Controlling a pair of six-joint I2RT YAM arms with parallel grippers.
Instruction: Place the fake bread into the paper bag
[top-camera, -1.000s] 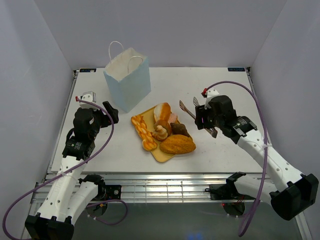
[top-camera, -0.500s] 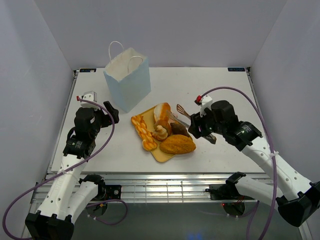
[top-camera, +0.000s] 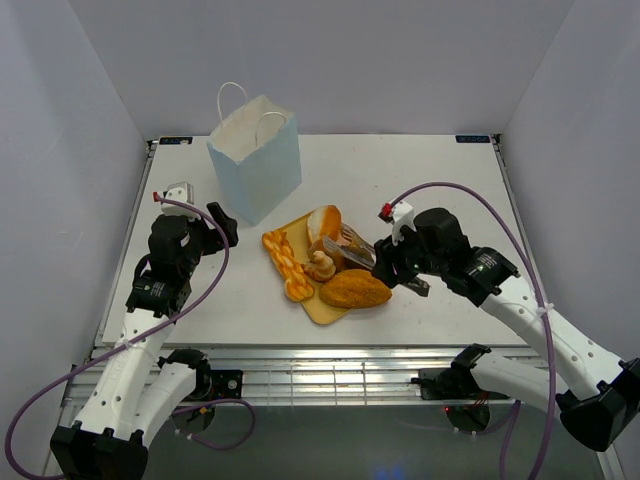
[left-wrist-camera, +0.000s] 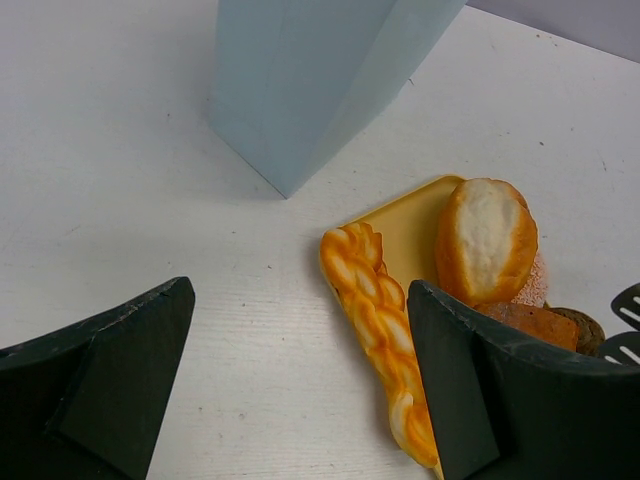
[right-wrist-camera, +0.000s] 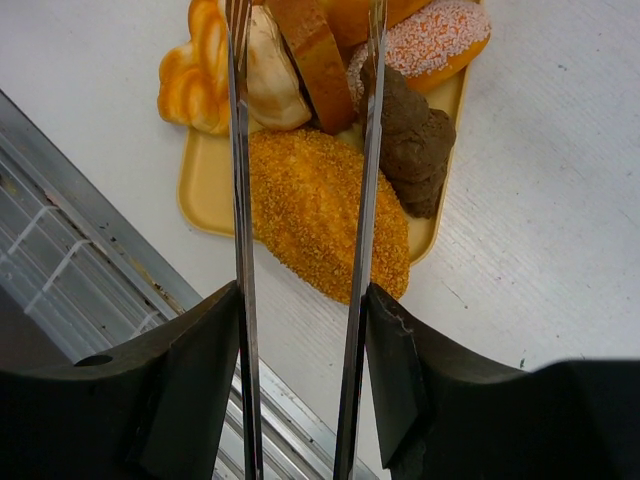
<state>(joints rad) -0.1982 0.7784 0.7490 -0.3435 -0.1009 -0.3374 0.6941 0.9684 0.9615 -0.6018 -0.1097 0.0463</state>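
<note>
The right wrist view shows what overhead blurs: my right fingers (right-wrist-camera: 190, 390) pinch long metal tongs (right-wrist-camera: 238, 200), their 2 arms crossing the golden crumbed oval loaf (right-wrist-camera: 320, 215) on the flat yellow tray (right-wrist-camera: 203, 188). Overhead, the upright pale blue paper bag (top-camera: 257, 165) stands behind the tray on the white counter (top-camera: 430, 170). My left fingers (left-wrist-camera: 110, 370) are spread wide.

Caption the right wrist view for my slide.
Right gripper holds the metal tongs, arms apart, above the golden loaf and dark brown roll on the yellow tray.
</note>
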